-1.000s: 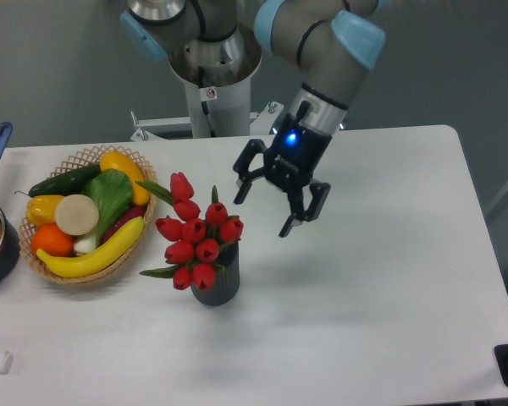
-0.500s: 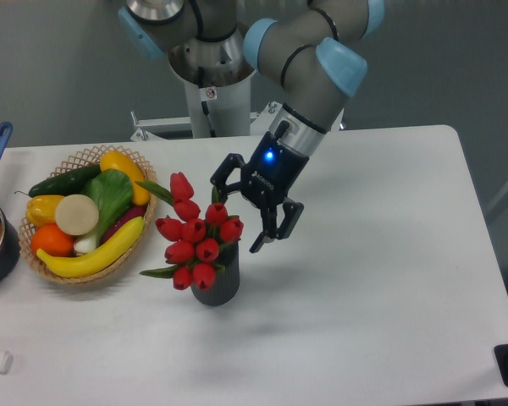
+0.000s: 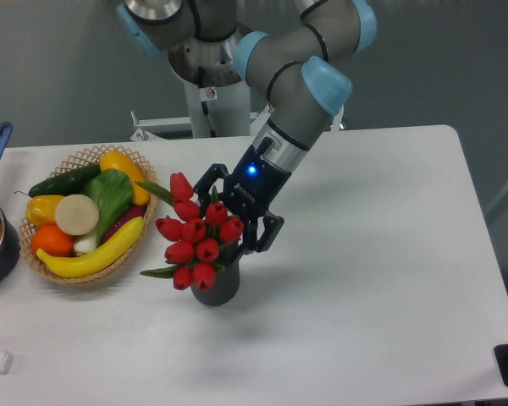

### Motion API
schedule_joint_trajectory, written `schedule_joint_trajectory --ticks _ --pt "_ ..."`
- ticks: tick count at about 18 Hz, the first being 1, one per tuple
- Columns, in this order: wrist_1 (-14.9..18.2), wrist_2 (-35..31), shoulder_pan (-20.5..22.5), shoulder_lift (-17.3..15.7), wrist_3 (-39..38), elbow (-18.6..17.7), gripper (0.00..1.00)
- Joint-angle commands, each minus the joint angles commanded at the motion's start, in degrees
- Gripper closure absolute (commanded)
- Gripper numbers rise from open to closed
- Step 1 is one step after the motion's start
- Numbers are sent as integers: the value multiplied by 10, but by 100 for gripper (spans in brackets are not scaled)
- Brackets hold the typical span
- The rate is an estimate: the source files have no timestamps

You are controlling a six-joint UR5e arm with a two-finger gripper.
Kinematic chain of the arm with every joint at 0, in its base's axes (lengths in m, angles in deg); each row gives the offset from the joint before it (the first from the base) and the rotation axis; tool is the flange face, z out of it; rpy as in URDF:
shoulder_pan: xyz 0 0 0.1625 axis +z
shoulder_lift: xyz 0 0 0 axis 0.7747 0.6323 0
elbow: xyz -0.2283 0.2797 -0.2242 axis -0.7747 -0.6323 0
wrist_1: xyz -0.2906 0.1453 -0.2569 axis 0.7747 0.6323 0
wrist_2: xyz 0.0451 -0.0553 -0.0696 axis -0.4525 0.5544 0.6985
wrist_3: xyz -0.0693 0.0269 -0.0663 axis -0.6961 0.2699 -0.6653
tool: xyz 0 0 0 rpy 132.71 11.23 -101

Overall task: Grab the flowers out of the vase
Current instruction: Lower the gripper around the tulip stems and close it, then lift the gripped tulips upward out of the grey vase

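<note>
Red flowers (image 3: 196,240) in ribbed vase (image 3: 217,286); open pincer (image 3: 234,222) alongside

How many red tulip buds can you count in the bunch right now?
10 tulip buds: two at top left, three across the upper middle beside the pincer, three mid-row, two lowest just above the vase. Others may be hidden behind the pincer.
</note>
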Motion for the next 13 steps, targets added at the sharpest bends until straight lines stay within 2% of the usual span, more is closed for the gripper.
schedule_joint_trajectory --ticks 1,4,7,8,13 --pt "0 0 0 0 -2 0 21" --pt "0 1 0 0 -4 1 39" --pt "-4 4 1 -1 -4 2 47" --pt "-4 9 1 -1 -4 3 52" --pt "-8 14 6 -1 -6 11 54"
